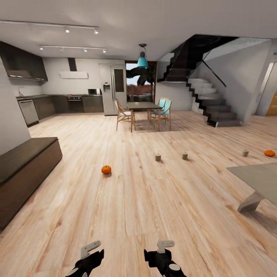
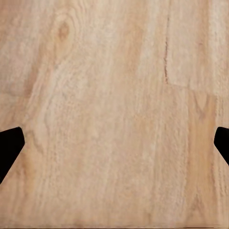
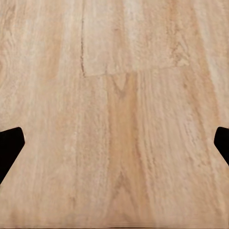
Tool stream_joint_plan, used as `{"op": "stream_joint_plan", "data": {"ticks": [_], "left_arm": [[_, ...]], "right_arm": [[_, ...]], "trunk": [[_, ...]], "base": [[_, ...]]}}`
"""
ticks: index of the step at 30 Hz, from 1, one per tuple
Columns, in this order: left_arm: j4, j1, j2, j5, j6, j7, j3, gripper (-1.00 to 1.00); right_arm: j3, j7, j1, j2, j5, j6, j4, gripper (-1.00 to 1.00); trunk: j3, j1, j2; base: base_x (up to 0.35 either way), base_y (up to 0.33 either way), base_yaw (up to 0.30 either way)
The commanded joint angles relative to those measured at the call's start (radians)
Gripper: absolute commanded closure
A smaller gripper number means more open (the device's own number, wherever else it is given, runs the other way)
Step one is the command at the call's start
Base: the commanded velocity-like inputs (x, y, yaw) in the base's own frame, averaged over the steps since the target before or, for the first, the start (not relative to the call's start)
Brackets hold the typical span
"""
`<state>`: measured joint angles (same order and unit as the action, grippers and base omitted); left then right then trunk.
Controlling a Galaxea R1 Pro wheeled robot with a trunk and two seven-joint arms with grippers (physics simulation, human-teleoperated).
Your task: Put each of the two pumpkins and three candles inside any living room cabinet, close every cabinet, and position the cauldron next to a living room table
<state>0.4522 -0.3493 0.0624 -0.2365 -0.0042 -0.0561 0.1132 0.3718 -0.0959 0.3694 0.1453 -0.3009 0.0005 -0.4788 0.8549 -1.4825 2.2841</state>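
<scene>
Pale wood floor (image 1: pixel 146 200) spreads wide; both hands, left hand (image 1: pixel 87 257) and right hand (image 1: pixel 163 254), hang open and empty. Best to roll toward the nearest pumpkin (image 1: pixel 106 169), centre-left; the dark cabinet (image 1: pixel 23 169) at left looks closed, probably.

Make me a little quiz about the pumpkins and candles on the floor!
1. How many candles stand on the floor?
2. True or false: both pumpkins lie on the grey table.
3. Which pumpkin is nearer the cabinet: A) the left one, B) the right one?

Key
1. Three: the left candle, the middle candle and the right candle.
2. False. The left pumpkin and the right pumpkin both lie on the floor, not on the table.
3. A. The cabinet is at the left wall.
</scene>
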Motion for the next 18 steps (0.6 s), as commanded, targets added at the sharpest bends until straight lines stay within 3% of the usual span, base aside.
{"op": "stream_joint_plan", "data": {"ticks": [1,11,18], "left_arm": [[0.000,0.000,0.000,-0.011,0.000,-0.002,0.000,-1.00],[-0.001,0.000,0.000,-0.012,0.000,-0.003,-0.001,-1.00],[-0.001,0.000,0.000,-0.012,0.000,-0.004,0.000,-1.00]], "right_arm": [[0.009,-0.008,0.000,-0.001,-0.010,0.000,-0.001,-1.00],[0.009,-0.008,0.000,-0.001,-0.010,0.001,-0.001,-1.00],[0.009,-0.008,0.000,-0.001,-0.010,0.000,-0.001,-1.00]], "trunk": [[0.001,0.001,0.000],[0.001,0.001,0.000],[0.001,0.001,0.000]], "base": [[-0.169,-0.088,0.291],[-0.161,-0.094,0.291],[-0.040,-0.037,0.291]]}}
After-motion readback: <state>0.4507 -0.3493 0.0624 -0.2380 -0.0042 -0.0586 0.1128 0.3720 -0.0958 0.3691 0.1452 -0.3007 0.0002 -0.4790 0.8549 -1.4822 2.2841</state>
